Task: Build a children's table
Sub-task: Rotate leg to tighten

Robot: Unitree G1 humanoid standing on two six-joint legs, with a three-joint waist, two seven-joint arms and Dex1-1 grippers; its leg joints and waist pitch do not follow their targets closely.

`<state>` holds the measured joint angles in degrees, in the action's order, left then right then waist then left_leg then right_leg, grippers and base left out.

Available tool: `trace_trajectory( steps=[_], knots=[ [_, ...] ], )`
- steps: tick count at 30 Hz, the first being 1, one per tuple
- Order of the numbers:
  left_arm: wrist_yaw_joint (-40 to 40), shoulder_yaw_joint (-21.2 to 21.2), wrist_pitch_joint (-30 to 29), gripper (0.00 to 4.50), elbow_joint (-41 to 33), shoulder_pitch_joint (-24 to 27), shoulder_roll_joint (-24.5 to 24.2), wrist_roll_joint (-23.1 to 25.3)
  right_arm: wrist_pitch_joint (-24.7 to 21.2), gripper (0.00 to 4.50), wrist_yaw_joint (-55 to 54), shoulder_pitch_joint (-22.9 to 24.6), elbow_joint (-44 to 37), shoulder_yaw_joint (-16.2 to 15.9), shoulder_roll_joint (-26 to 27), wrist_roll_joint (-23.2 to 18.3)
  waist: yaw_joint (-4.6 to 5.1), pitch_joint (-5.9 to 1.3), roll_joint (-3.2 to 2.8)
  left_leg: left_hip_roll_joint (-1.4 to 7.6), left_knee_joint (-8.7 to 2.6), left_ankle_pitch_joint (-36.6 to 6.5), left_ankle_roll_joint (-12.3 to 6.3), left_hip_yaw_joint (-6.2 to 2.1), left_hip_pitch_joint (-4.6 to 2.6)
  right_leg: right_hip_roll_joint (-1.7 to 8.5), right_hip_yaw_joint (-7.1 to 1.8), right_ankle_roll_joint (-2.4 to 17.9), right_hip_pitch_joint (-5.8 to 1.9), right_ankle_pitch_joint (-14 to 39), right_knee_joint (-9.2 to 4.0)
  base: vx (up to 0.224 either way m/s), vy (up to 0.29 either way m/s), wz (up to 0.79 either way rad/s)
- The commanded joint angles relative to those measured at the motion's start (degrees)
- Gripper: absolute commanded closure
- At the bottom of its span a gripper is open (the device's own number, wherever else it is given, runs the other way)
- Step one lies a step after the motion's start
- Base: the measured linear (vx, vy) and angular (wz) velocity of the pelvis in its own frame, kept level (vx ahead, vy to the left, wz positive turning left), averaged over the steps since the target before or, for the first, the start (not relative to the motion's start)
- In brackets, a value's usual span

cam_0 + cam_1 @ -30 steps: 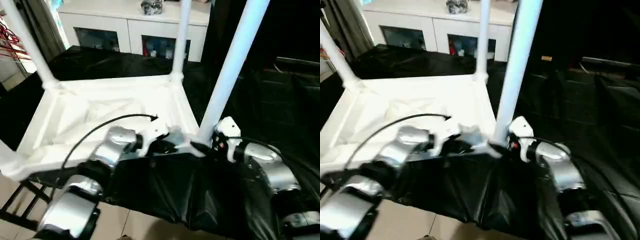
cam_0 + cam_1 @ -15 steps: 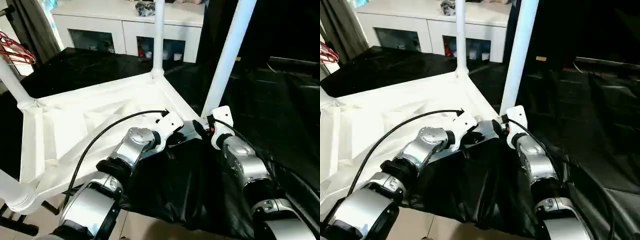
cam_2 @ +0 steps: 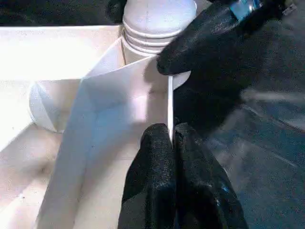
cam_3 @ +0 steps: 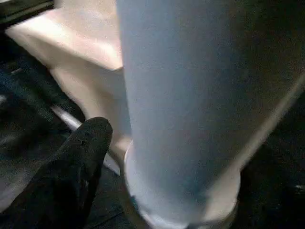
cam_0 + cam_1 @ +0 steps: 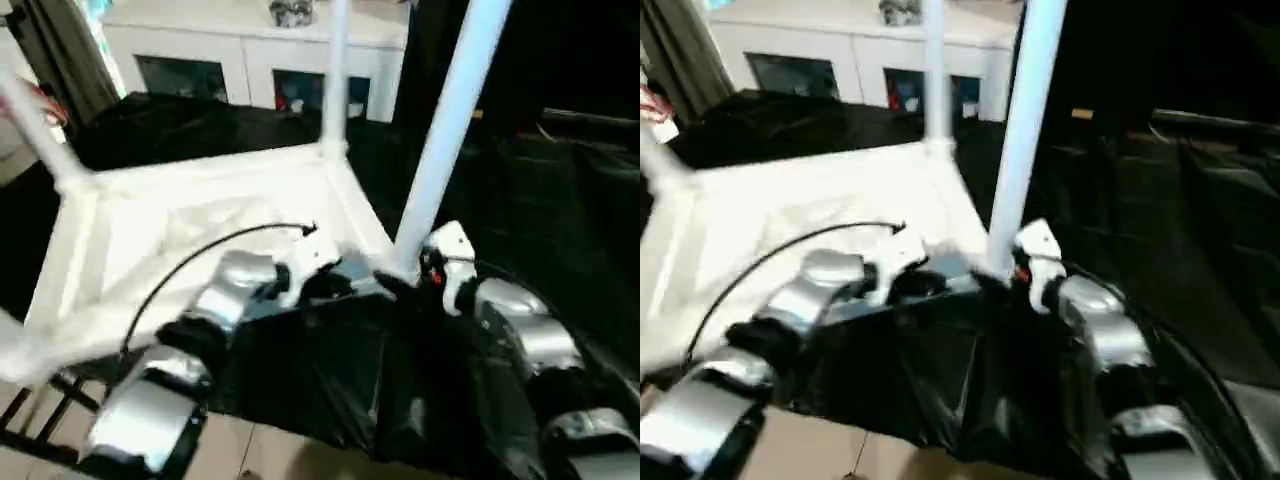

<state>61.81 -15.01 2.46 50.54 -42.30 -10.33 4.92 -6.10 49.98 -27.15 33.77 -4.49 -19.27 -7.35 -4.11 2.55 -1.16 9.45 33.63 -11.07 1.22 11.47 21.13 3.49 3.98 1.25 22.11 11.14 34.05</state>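
the tabletop (image 5: 200, 215) lies upside down on a black-draped surface (image 5: 330, 370), ribbed underside up, with white tube legs standing in its corner sockets: the nearest leg (image 5: 445, 130) rises at about one o'clock from the picture's centre in the left eye view, another leg (image 5: 335, 75) at twelve o'clock, a third (image 5: 40, 135) toward ten o'clock. the piece looks like thin moulded plastic, light and fairly stiff but likely to flex at the rim and slide easily on the slick black sheet; the legs are smooth round tubes, probably slippery to pinch, so the firmer holds should be the thin rim wall and a leg's base near its socket. the left gripper (image 3: 170, 138) is pinched tight on the thin rim wall (image 3: 169, 102) just beside the near corner socket (image 3: 157, 28). the right gripper (image 5: 410, 280) sits at that leg's foot, one black finger (image 4: 76, 162) just beside the tube; whether it grips or stands off cannot be told. a white cabinet (image 5: 250, 55) stands behind at eleven o'clock.
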Motion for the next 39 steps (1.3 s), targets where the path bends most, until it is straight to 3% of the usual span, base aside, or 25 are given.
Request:
trace_trajectory(
  steps=[1,6,7,10,11,18,26,28,30,35,39],
  knots=[
    [4.4,-0.9,0.7,4.50,-1.0,0.9,-0.4,-1.8,0.3,0.52,3.9,0.6,-1.6,-0.9,-1.3,-1.0,-0.33,-3.09,1.10,4.92,-3.76,-8.4,-5.65,-1.90,-0.61,6.23,-3.25,14.0,-2.35,9.2,-3.86,0.000,0.000,0.00],
    [9.9,-1.7,0.8,4.50,-1.3,1.0,-2.3,-2.0,0.2,0.52,8.7,1.2,-2.7,-1.7,-3.1,-1.7,-1.10,-3.06,1.07,4.96,-3.76,-8.4,-5.06,-1.82,-0.73,6.36,-3.34,14.2,-2.29,9.2,-3.79,0.000,0.000,0.00],
    [10.4,-1.7,0.9,4.50,-1.3,0.9,-2.5,-1.9,0.8,0.78,9.9,1.5,-3.0,-2.3,-3.6,-1.5,-1.16,-3.07,1.07,4.91,-3.75,-8.2,-5.08,-1.85,-0.70,6.30,-3.27,14.2,-2.32,8.9,-3.74,0.000,0.000,0.00],
    [11.4,-1.7,1.0,4.50,-1.1,0.5,-3.0,-1.8,1.6,0.91,12.1,1.9,-3.2,-3.3,-4.5,-1.0,-1.17,-3.08,1.09,4.91,-3.70,-8.1,-4.95,-1.82,-0.76,6.32,-3.28,14.4,-2.31,8.3,-3.72,0.000,0.000,0.00],
    [11.8,-1.6,1.0,4.50,-0.9,0.3,-3.3,-1.8,1.7,1.21,12.6,1.9,-3.2,-3.4,-4.6,-1.0,-1.22,-3.09,1.07,4.89,-3.66,-8.1,-4.95,-1.83,-0.72,6.39,-3.27,14.4,-2.35,8.3,-3.75,0.000,0.000,0.00],
    [13.1,-1.7,1.1,4.50,-0.5,-0.1,-3.9,-1.8,1.3,1.71,13.7,2.0,-3.7,-3.4,-4.6,-1.3,-1.19,-3.10,1.03,4.94,-3.71,-8.2,-4.73,-1.89,-0.76,6.28,-3.20,14.7,-2.39,8.2,-3.67,0.000,0.000,0.00],
    [13.3,-1.5,0.9,4.50,-0.4,0.1,-3.9,-1.6,1.1,1.83,14.6,3.2,-4.8,-3.8,-4.5,-1.8,-1.27,-3.13,1.05,4.90,-3.63,-7.9,-5.00,-1.87,-0.69,6.30,-3.18,14.9,-2.51,7.5,-3.60,0.000,0.000,0.00],
    [12.1,-1.3,0.6,4.50,-0.2,0.1,-3.6,-1.5,1.1,1.83,14.3,3.6,-4.9,-3.7,-4.1,-1.9,-1.28,-3.14,0.98,4.95,-3.64,-7.9,-4.88,-1.90,-0.77,6.30,-3.20,14.8,-2.48,7.5,-3.61,0.000,0.000,0.00],
    [4.1,-0.1,0.1,4.50,1.7,-0.7,-1.9,-0.4,2.1,1.83,8.1,3.7,-3.6,-2.2,-1.3,-1.4,-1.21,-3.02,0.99,4.96,-3.70,-8.5,-4.64,-1.87,-0.82,6.31,-3.22,14.9,-2.35,8.3,-3.76,0.000,0.000,0.00],
    [-5.8,0.8,-1.8,4.50,3.8,-1.6,1.2,1.0,2.5,1.83,-5.5,1.8,1.1,0.3,4.0,0.8,-0.49,-2.65,1.03,4.71,-4.19,-12.9,-1.38,-2.26,-1.21,6.45,-3.35,12.6,-2.05,17.8,-4.85,0.000,0.000,0.00],
    [-16.0,2.0,-5.2,4.50,5.0,-2.8,6.1,1.4,1.8,1.83,-14.6,0.3,2.5,1.6,9.8,0.9,-0.14,-2.67,0.97,4.64,-4.36,-14.3,-0.55,-2.39,-1.48,6.43,-3.42,12.2,-1.95,18.3,-5.00,0.000,0.000,0.00]
  ],
)
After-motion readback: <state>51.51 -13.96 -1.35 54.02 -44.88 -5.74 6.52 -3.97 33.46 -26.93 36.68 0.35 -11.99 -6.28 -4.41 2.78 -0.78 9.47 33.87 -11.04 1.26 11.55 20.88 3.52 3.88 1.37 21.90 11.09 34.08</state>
